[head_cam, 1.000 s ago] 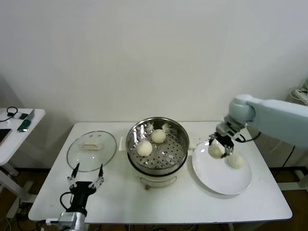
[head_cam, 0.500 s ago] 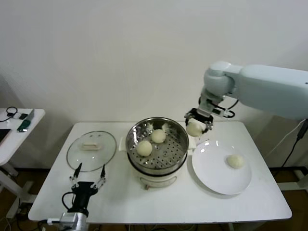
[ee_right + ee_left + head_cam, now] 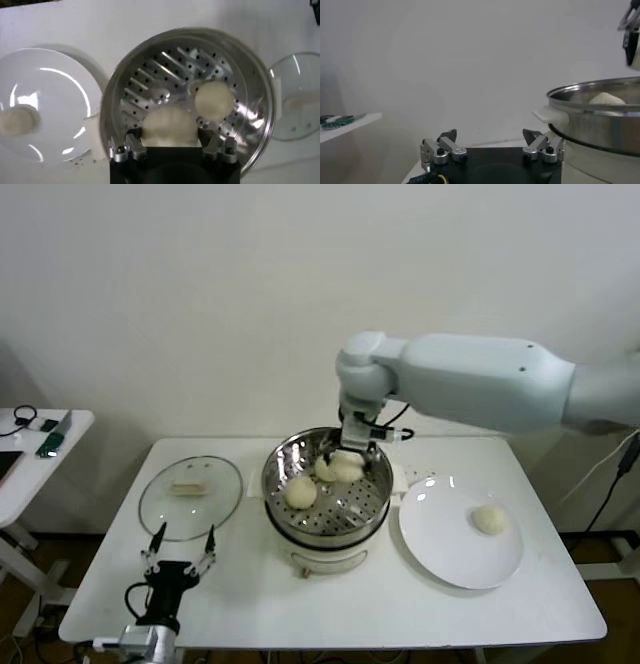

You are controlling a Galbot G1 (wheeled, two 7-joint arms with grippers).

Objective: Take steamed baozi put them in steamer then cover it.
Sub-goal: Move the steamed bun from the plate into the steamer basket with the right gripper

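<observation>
Jaws on the right gripper (image 3: pixel 346 459) are squeezing one round cream-white dough bun (image 3: pixel 169 125), and the big pale arm is holding it over the round shiny steel steamer pot (image 3: pixel 372 452). The bun is hanging just above the tray with little holes, near the back of the pot for now, because the arm is still moving. From the right wrist view, the bun is sitting snug between the two jaws, so it cannot roll away.

Two other soft white buns are lying inside the pot: one (image 3: pixel 300 491) near the front left of the tray, and one (image 3: pixel 325 469) just beside the held bun, partly hidden by it. I think the arm needs to put the new bun in a bare spot so the buns are not squashing each other.

One last little bun (image 3: pixel 489 519) is waiting alone on the flat round white plate (image 3: pixel 440 554), to the right of the pot. It is well apart from the arm for now.

A round clear glass lid with a white handle (image 3: pixel 190 496) is lying flat on the white table (image 3: pixel 400 609), left of the pot. It is staying off so the buns can go in first.

Low at the front left, the left gripper (image 3: pixel 180 558) is waiting with its jaws spread apart, holding nothing, close to the lid it may need to lift.
</observation>
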